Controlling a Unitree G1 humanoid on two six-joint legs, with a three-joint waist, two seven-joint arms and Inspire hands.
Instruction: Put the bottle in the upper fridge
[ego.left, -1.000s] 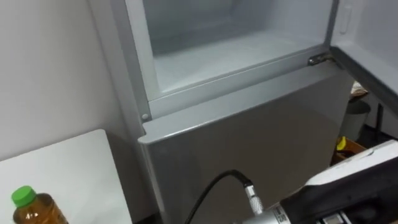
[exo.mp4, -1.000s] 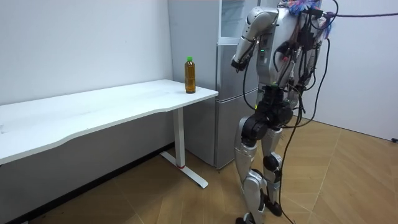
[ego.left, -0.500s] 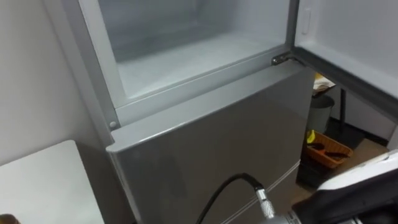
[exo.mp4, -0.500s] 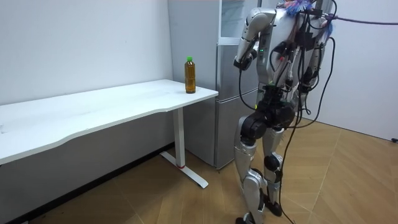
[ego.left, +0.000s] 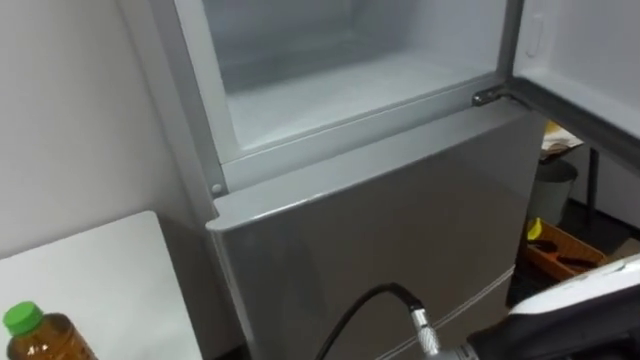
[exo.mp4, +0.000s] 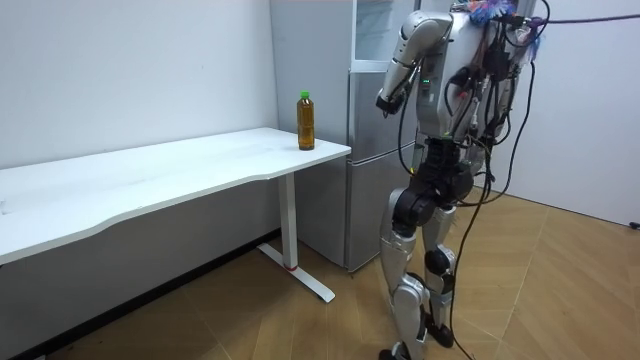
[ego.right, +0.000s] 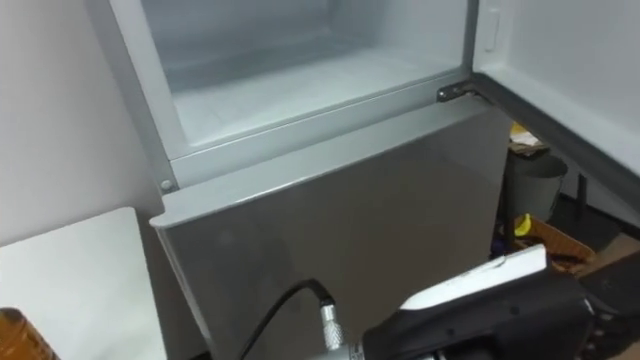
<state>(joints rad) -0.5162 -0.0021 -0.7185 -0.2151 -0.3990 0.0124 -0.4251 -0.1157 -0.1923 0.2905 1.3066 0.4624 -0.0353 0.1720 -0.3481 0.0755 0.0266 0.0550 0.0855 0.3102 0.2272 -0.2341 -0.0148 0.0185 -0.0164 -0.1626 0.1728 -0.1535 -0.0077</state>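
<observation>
Bottle (ego.left: 40, 338), amber with a green cap, stands upright on the white surface (ego.left: 110, 280), near the end closest to the fridge (ego.left: 380, 240). No hand touches it. In the eye views it sits at the lower left corner, with the pale wall (ego.left: 70, 120) behind the surface.

Just beside that end of the surface stands the grey fridge. Its upper door (ego.left: 585, 60) is swung open toward the robot's right. This leaves the upper compartment (ego.left: 330, 85) open, its white inside in view. The lower door below it is closed. Past the open door, on the floor to the right, are a round bin (ego.left: 552, 190) and an orange box (ego.left: 565, 252).

In the room view the robot stands upright on the wood floor (exo.mp4: 560, 290). It is right in front of the fridge, on the room view's right of the surface. Its left arm is raised before the chest, and the left hand (exo.mp4: 385, 100) hangs near the fridge front, well apart from the bottle. Whether its fingers are spread or curled I cannot tell. That arm reaches in at the lower right of the eye views.
</observation>
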